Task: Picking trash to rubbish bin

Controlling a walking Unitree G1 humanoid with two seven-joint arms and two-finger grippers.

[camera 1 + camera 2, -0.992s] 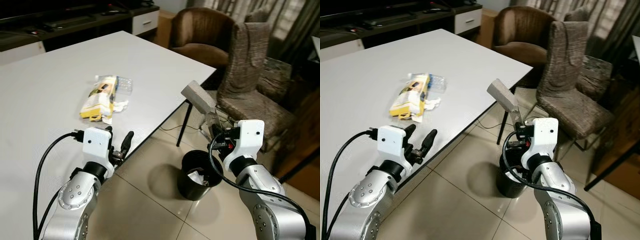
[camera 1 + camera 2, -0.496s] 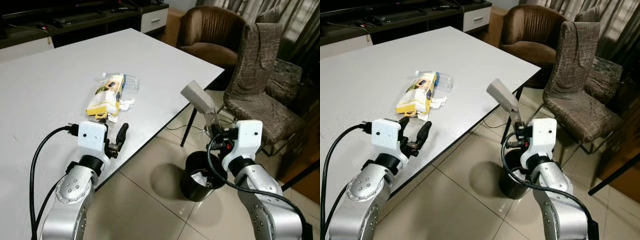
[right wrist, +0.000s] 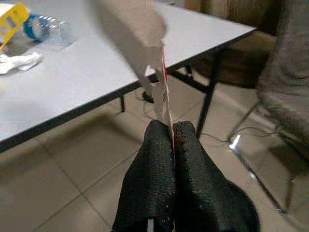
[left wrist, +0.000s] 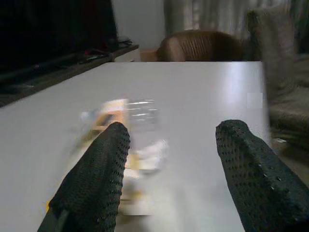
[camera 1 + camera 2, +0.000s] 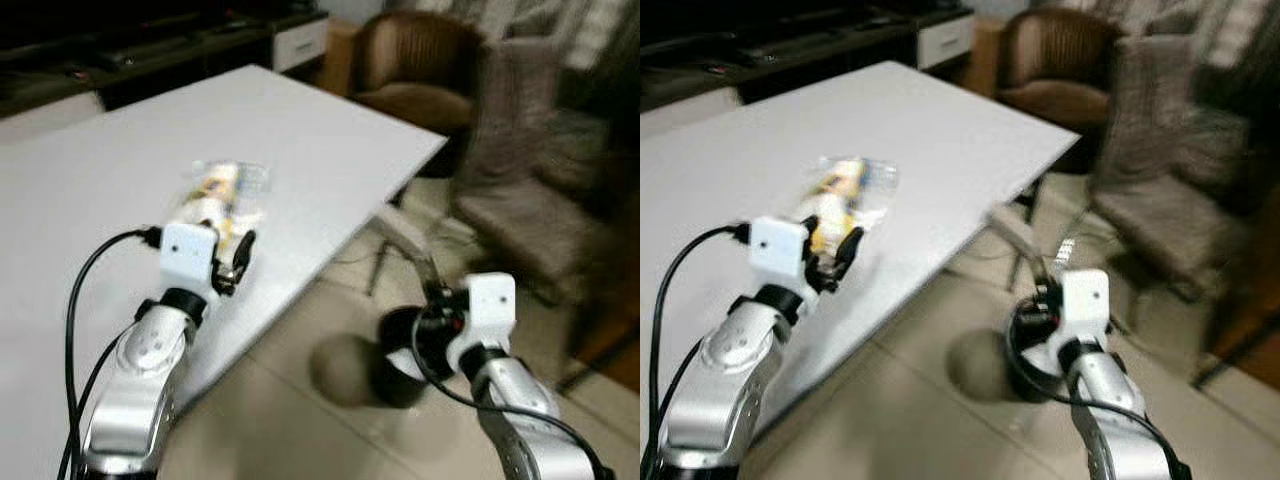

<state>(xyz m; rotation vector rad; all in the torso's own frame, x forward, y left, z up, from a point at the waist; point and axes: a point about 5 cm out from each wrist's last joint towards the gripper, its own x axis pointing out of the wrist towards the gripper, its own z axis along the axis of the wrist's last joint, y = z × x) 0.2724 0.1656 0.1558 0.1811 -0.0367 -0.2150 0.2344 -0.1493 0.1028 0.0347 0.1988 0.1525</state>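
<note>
Wrapper (image 3: 137, 36) between pinched right gripper (image 3: 172, 133) fingers

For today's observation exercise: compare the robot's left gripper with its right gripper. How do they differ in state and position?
The left gripper has its fingers spread apart and holds nothing; the right gripper has its fingers pressed together on a thin grey wrapper. The left gripper sits above the white table, pointed at the yellow packet; the right gripper is off the table, above the floor near the black bin. Both have textured black fingers.

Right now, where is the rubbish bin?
The black rubbish bin stands on the tiled floor off the table's edge, on the robot's right, just left of the right gripper.
</note>
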